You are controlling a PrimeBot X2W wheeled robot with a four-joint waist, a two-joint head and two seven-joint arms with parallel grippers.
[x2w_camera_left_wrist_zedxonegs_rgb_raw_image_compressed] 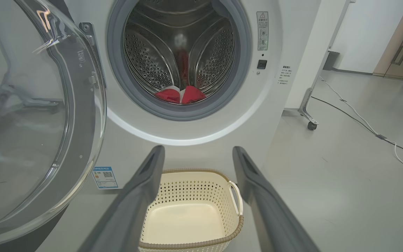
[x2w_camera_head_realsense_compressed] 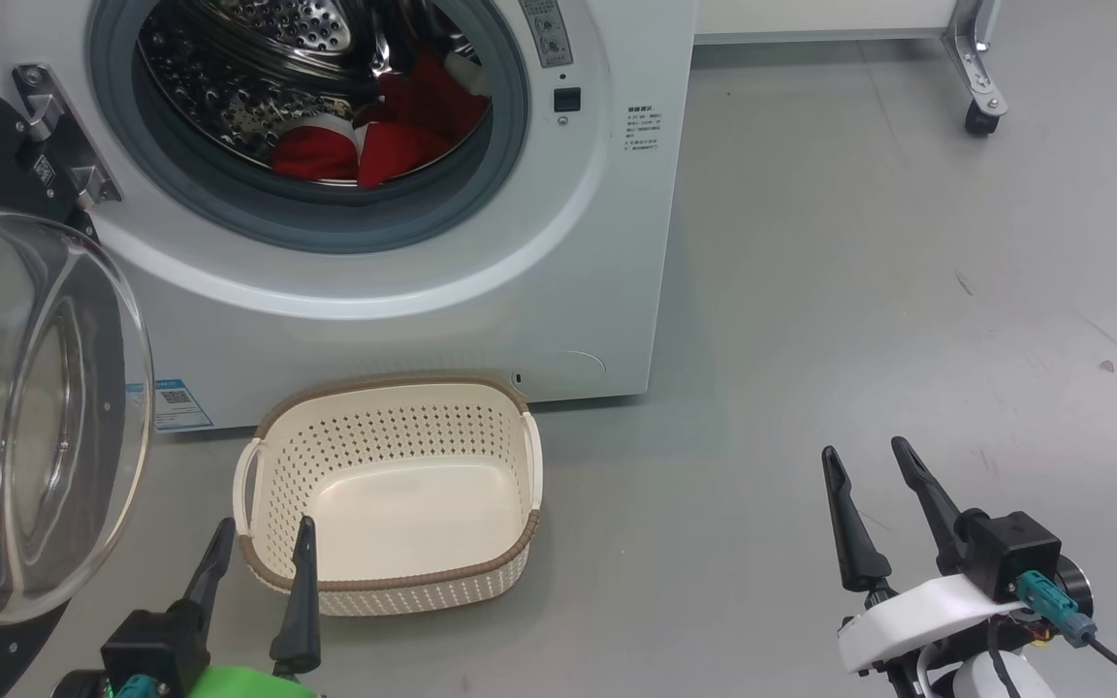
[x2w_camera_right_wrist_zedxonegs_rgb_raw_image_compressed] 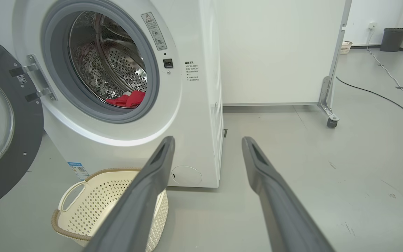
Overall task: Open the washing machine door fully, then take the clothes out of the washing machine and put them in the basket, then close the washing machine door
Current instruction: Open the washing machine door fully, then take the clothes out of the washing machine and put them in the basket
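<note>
The bright red fabric clothes (x2w_camera_head_realsense_compressed: 403,145) look soft and light; pinch a raised fold. The fingers of the left gripper (x2w_camera_head_realsense_compressed: 266,523) and right gripper (x2w_camera_head_realsense_compressed: 863,446) gape wide, empty.

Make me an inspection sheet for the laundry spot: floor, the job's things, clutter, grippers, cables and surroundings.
Surface: grey floor, a few small dark marks.
Job's things: washing machine door swung open on the left; red clothes lying in the drum of the washing machine; basket empty, on the floor before the machine.
Clutter: nothing seen.
Grippers: left gripper open, empty, by the basket's near left corner; right gripper open, empty, above bare floor.
Cables: white cable and dark cable along the floor to the right.
Surroundings: white panel on casters beside the machine; dark bin by the far wall.
</note>
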